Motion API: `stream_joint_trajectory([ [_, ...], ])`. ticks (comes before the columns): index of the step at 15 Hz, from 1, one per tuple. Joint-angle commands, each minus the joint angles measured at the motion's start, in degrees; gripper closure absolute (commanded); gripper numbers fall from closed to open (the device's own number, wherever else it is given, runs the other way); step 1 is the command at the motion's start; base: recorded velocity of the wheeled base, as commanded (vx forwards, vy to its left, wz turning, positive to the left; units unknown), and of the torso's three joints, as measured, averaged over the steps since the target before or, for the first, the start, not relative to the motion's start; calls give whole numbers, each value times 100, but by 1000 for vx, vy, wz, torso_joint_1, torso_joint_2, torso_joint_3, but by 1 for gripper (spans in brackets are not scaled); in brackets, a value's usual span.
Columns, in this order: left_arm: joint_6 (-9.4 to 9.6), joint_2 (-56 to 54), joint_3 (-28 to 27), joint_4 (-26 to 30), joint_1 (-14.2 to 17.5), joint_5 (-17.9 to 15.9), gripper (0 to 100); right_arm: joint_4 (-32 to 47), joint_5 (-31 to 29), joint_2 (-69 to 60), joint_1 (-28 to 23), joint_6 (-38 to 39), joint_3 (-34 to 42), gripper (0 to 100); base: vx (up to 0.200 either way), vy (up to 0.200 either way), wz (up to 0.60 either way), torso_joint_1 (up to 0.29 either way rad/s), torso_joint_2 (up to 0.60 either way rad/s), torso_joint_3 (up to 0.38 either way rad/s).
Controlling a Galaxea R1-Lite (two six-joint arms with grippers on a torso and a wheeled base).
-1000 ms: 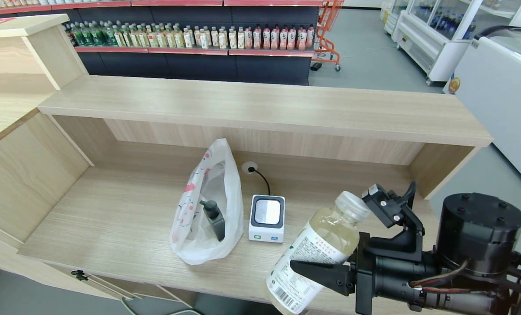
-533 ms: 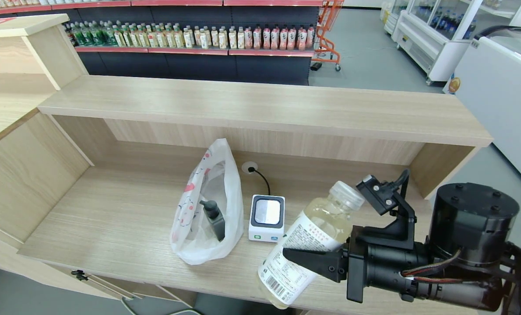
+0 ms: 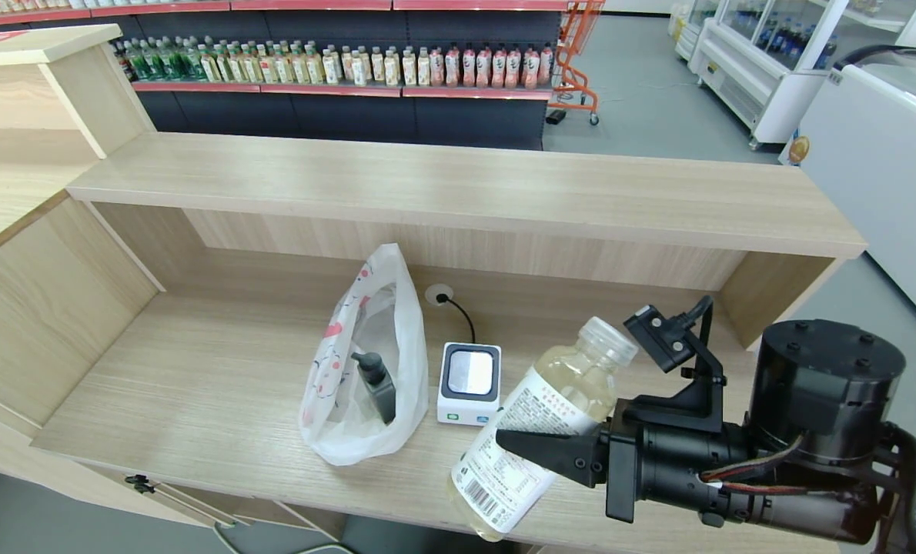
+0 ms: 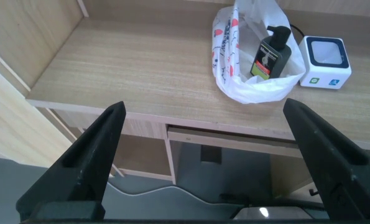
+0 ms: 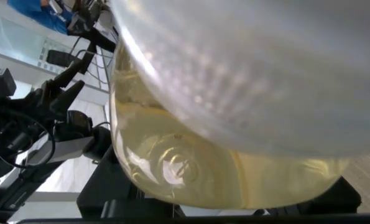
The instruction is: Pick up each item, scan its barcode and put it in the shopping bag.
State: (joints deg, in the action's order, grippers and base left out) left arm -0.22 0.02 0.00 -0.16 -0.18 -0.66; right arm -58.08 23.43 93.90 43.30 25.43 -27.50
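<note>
Supermarket shelves (image 3: 335,65) stocked with drinks run behind a pale wooden checkout table (image 3: 196,385). Above its near right edge, the robot's right gripper (image 3: 554,440) holds one drink bottle (image 3: 566,388) of pale liquid in the air, fingers (image 3: 543,455) clamped around the labelled body. The bottle's long axis slants, with the cap up and away to the right and the base low toward the near left. Its barcode (image 3: 483,502) sits by the base, facing upward. One scanner (image 3: 470,382) stands on the table just to the left of the bottle, its glass window also facing up, so the code likely has to be rolled downward over it. One shopping bag (image 3: 362,362) slumps open just beside the scanner, farther left, with one dark pump bottle (image 3: 377,385) inside. The left gripper (image 4: 204,107) hangs off the table's near edge, well apart from the drink bottle, fingers (image 4: 91,168) spread wide and empty.
</note>
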Motion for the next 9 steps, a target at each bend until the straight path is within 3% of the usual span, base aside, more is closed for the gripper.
stream_joint_trajectory([
  [1, -4, -2, 0, -2, 1, 4, 0, -11, 4, 5, 3, 76, -36, 100, 0, 0, 0, 0, 0, 0],
  [9, -4, -2, 0, -2, 1, -4, 0, -72, -14, 5, 12, 208, -71, 100, 0, 0, 0, 0, 0, 0],
])
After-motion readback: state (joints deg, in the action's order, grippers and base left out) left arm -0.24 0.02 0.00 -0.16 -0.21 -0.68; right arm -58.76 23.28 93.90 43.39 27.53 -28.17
